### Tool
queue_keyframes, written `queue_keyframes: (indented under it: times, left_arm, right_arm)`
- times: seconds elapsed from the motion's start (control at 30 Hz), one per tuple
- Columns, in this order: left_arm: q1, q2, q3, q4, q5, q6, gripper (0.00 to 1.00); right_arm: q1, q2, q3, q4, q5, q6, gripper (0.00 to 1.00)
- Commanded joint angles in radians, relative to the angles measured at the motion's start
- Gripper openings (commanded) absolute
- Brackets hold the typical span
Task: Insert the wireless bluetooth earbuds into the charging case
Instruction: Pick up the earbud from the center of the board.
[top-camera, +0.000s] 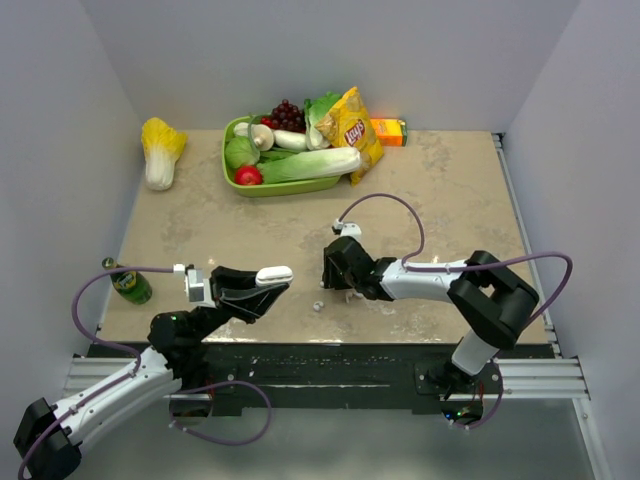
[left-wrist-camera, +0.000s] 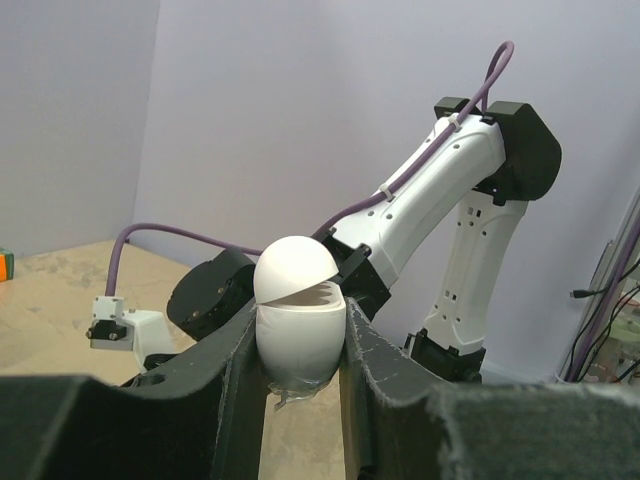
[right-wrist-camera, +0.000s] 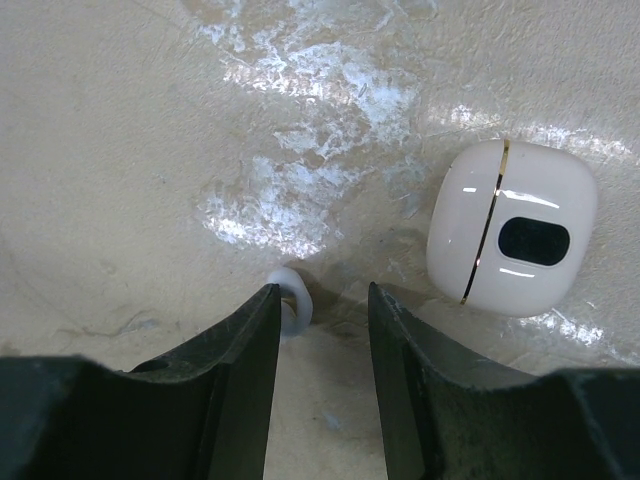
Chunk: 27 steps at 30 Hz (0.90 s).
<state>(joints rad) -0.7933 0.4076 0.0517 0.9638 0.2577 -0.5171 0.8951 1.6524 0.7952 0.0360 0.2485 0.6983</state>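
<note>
Right wrist view: right tool (right-wrist-camera: 322, 296) low over table (right-wrist-camera: 150, 120), fingers apart, nothing clamped. Small white round piece (right-wrist-camera: 292, 302) at one fingertip, maybe an earbud. Larger white case-like box, gold seam, dark oval window, lies on table just beside.

Left tool (left-wrist-camera: 300, 325) clamped on charging case (left-wrist-camera: 298, 300), lid ajar, held raised.

Judgement: early stage. Earbud pick-up and insertion remain.

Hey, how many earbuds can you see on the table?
2. A small white earbud lies on the table near the right gripper; another earbud, partly hidden, sits by one fingertip. Others may hide in the charging case.
</note>
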Motion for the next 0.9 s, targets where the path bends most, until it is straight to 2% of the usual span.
queue_keyframes:
  times: [0.0,0.17,0.4,0.73,0.87]
  left_arm:
    - [-0.001,-0.012,-0.115,0.059,0.000,-0.018,0.00]
    - [-0.001,-0.004,-0.115,0.067,0.003,-0.020,0.00]
    - [-0.003,-0.003,-0.116,0.067,0.006,-0.023,0.00]
    - [-0.001,-0.013,-0.119,0.064,0.003,-0.023,0.00]
    - [-0.001,-0.007,-0.119,0.069,0.008,-0.024,0.00]
  right_arm:
    - [0.018,0.038,0.009,-0.113,0.035,-0.011,0.43]
    - [0.022,0.033,0.012,-0.111,0.034,-0.011,0.42]
    - [0.034,0.041,0.022,-0.096,0.015,-0.008,0.35]
    - [0.051,0.061,0.052,-0.111,0.020,-0.010,0.35]
    - [0.051,0.055,0.050,-0.113,0.021,-0.008,0.28]
